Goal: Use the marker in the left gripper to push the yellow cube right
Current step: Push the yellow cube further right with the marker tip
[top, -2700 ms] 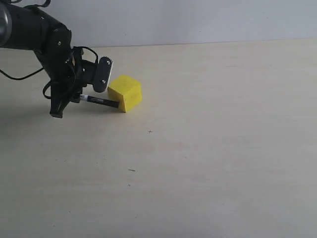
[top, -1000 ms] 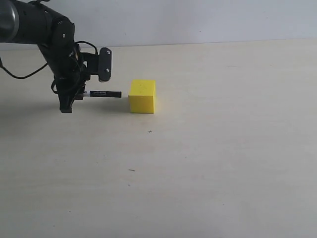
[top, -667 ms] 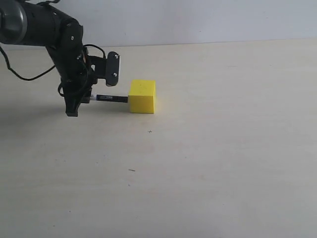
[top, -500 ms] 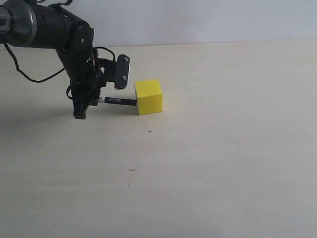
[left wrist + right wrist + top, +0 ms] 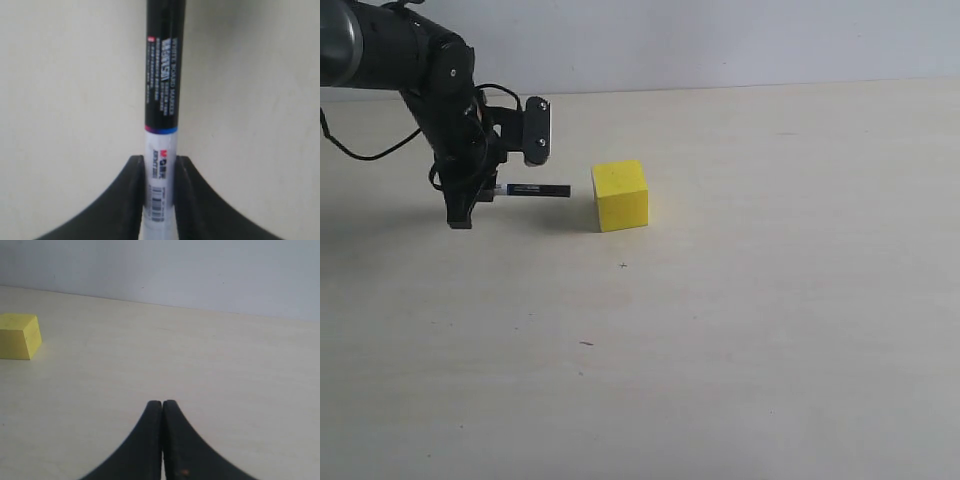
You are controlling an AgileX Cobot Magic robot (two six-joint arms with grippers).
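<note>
A pale beige matte tabletop [image 5: 770, 300] with a few dark specks meets a plain grey-white wall [image 5: 720, 40]. The black two-fingered left gripper [image 5: 488, 188] clamps a slim black-and-white marker [image 5: 535, 190], held level, its tip just short of the small bright yellow cube [image 5: 621, 195]. The black right gripper [image 5: 162, 407] is closed on nothing

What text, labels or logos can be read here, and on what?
"WHITE BOARD MARKER", faint, on the black barrel of the marker.
Smaller print beside it: too blurred to read.
Red logo and barcode on its white label, by the fingers: unreadable.
The yellow cube: no text.
</note>
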